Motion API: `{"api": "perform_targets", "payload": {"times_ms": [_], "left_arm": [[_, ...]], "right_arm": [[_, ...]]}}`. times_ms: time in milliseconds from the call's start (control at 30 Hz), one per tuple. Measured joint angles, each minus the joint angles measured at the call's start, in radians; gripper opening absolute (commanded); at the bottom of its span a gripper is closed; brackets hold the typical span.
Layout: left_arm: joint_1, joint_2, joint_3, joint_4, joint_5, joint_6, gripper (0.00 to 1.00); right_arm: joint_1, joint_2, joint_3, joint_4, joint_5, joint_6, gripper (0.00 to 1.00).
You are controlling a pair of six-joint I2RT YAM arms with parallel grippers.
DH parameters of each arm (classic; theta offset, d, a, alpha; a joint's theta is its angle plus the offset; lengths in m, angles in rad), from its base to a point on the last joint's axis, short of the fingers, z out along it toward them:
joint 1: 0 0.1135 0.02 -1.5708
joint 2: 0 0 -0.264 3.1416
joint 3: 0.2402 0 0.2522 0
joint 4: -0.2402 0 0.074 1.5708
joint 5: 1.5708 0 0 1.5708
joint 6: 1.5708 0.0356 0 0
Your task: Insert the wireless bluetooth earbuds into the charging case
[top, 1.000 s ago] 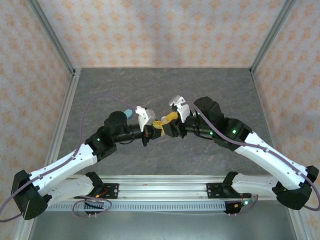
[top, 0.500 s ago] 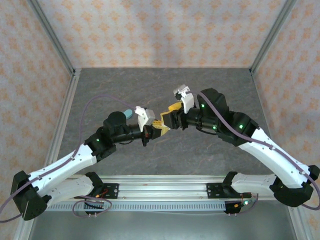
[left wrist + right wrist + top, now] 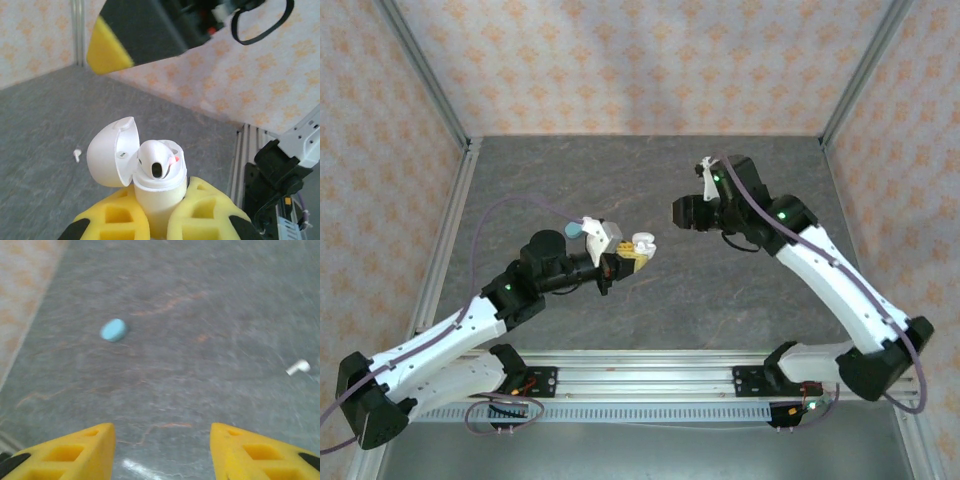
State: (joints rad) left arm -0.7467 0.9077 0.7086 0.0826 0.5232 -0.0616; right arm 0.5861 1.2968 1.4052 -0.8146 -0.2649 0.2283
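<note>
Left gripper: clenched; its yellow fingers grasp the lower body of the white charging case, which is held off the table.
White charging case: upright in the left wrist view, with the lid swung open toward 10 o'clock.
Seated white earbud: in the open case, its rounded head above the rim.
Right gripper: released, with nothing between the spread fingers; in the top view it is at 2 o'clock from the held case, apart from it.
Loose white earbud: on the grey table, at 2 o'clock from the finger gap in the right wrist view.
Teal case: on the table at 11 o'clock from that gap, well apart from the loose white earbud.
</note>
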Motion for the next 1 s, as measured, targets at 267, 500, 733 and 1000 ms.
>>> {"api": "perform_targets", "payload": {"times_ms": [267, 500, 733, 1000], "left_arm": [[0.0, 0.0, -0.034, -0.059, -0.048, 0.011, 0.0], [0.0, 0.018, -0.08, -0.049, -0.06, 0.018, 0.0], [0.0, 0.105, -0.1, 0.01, -0.06, 0.018, 0.0], [0.0, 0.187, -0.088, 0.03, -0.052, 0.053, 0.0]], "right_arm": [[-0.21, 0.265, -0.112, -0.011, -0.064, 0.126, 0.43], [-0.315, 0.415, -0.122, 0.051, -0.114, 0.184, 0.44], [-0.361, 0.558, -0.086, 0.098, -0.121, 0.199, 0.46], [-0.369, 0.646, 0.008, 0.121, -0.109, 0.202, 0.48]]}}
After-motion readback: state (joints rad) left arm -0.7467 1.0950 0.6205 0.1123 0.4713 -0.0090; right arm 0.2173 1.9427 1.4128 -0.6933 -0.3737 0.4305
